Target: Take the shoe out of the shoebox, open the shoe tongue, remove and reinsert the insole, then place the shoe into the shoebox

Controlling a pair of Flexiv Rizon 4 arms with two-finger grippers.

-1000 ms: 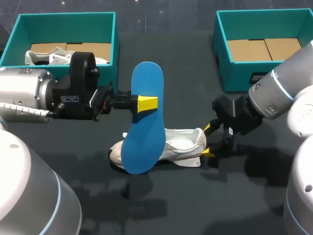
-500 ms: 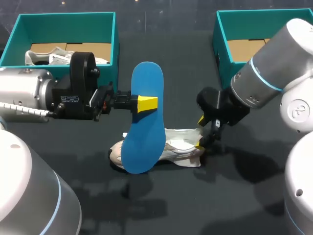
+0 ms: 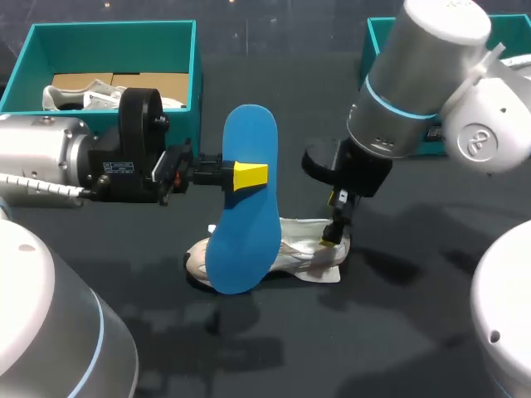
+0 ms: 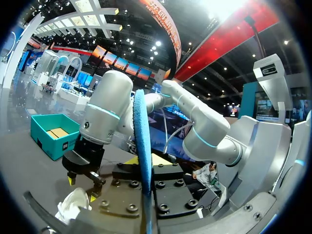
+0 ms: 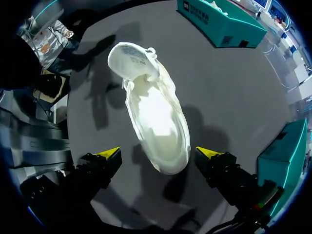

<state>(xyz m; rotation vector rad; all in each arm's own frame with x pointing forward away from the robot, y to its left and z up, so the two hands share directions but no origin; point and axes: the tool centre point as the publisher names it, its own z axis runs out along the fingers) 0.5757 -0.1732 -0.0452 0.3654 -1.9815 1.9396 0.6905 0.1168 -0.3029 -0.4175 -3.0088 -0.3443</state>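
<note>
My left gripper point(image 3: 249, 176) is shut on a blue insole point(image 3: 242, 199) and holds it upright on edge above the table, over the front of the shoe. In the left wrist view the insole point(image 4: 143, 161) shows edge-on. A white shoe point(image 3: 290, 249) lies on the dark table, opening up, with no insole in it point(image 5: 156, 117). My right gripper point(image 3: 336, 222) hangs open just above the shoe's heel, its yellow tips point(image 5: 109, 152) standing on either side of the heel without touching it.
A teal shoebox point(image 3: 108, 33) at the back left holds another white shoe point(image 3: 83, 95). A second teal shoebox point(image 5: 285, 151) stands at the back right, mostly hidden behind my right arm in the head view.
My right arm has swung left from beside the shoe's heel to above it, with the gripper now pointing down. The left arm and the insole have not moved.
</note>
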